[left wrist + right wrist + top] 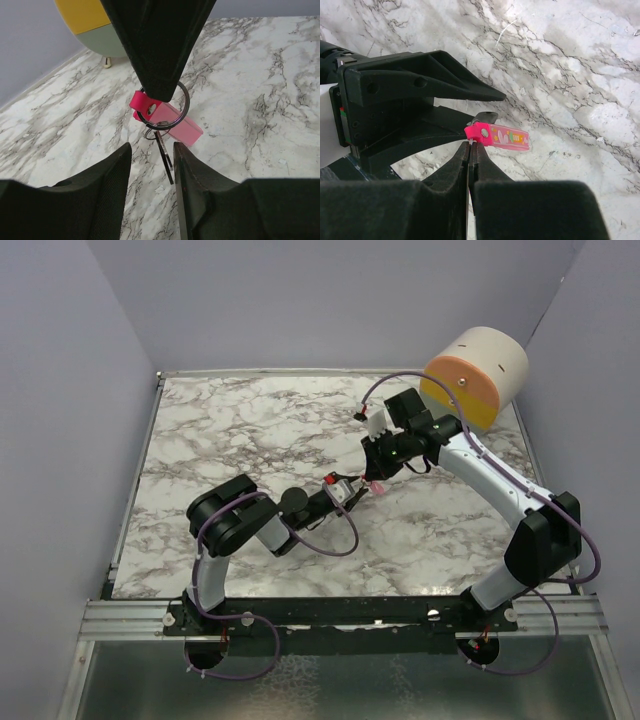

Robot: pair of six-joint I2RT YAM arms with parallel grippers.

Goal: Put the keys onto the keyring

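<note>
Keyring [506,136] in right end effector [471,145], well inside table [250,420] edges

White-and-black arms [490,475], purple cables [400,375], black fingers [100,195]

We see right hand [157,96] pinching pink keyring [175,125], key [164,152] dangling under it between left hand [152,150] parted fingers [110,185], over marble worktop [260,75].

Drum [478,375] occupies the far right corner of the worktop [220,430]. Left hand [352,490] and right hand [377,476] meet mid-worktop; far left corner passable.
</note>
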